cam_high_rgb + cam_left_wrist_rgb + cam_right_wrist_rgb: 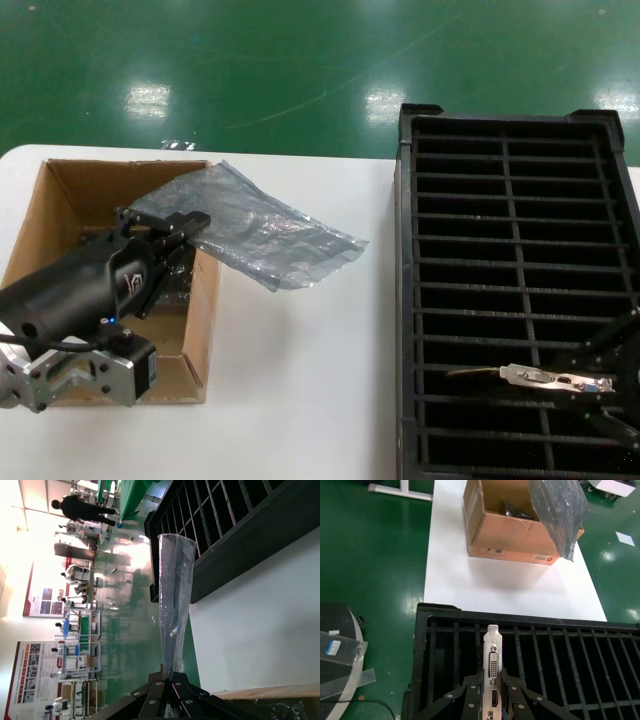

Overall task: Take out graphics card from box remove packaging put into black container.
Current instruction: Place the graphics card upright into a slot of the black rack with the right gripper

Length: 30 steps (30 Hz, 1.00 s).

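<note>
Card is out of its wrap and out of the box — the first two steps look done. The graphics card (545,378) is pinched by its silver bracket in the right end effector (491,700), fingers pressed against either side of the bracket, and it sits low over the near rows of the black container (405,300). From the head view the board lies nearly along a slot line; whether it is already seated between ribs or just above them I cannot tell. In the right wrist view the bracket stands upright with its ports facing the camera.

The packaging (250,230), empty and crinkled, is clamped at one end by the left end effector (168,232), which hovers over the box (55,215). The free end of the bag drapes past the box's right wall and sticks out in the air above the white counter (300,380).

Other dark wrapped items remain inside the box, visible in the right wrist view.

Left to do, by my reading: settle the card fully into a slot and release it — and drop the spent bag somewhere out of the way.
</note>
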Motion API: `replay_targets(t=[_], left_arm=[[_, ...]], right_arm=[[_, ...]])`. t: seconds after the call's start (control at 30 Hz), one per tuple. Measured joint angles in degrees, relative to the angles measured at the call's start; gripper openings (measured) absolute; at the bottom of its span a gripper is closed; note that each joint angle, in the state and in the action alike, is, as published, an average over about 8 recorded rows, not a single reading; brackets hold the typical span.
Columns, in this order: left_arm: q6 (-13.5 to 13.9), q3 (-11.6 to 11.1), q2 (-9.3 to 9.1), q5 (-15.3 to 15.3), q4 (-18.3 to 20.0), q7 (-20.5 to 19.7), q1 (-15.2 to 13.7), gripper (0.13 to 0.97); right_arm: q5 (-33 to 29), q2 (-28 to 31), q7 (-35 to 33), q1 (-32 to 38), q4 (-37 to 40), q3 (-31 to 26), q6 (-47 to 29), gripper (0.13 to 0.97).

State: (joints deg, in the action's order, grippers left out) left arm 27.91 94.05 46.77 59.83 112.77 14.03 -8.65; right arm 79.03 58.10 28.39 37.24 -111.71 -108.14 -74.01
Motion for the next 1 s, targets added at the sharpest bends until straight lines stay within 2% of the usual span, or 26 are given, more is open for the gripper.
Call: replay_targets(t=[0.5,1.0], left_arm=[[0.0,0.0,0.0,0.0,0.0,0.0,0.0,0.139],[0.0,0.0,0.0,0.0,0.0,0.0,0.0,0.139]], right_arm=[[0.57,-0.23,-1.18,3.18,-0.23,0.04,-4.19,0.188],[-3.85,-5.23,-3.86,8.34,4.65,-4.25,-7.83,0.188]])
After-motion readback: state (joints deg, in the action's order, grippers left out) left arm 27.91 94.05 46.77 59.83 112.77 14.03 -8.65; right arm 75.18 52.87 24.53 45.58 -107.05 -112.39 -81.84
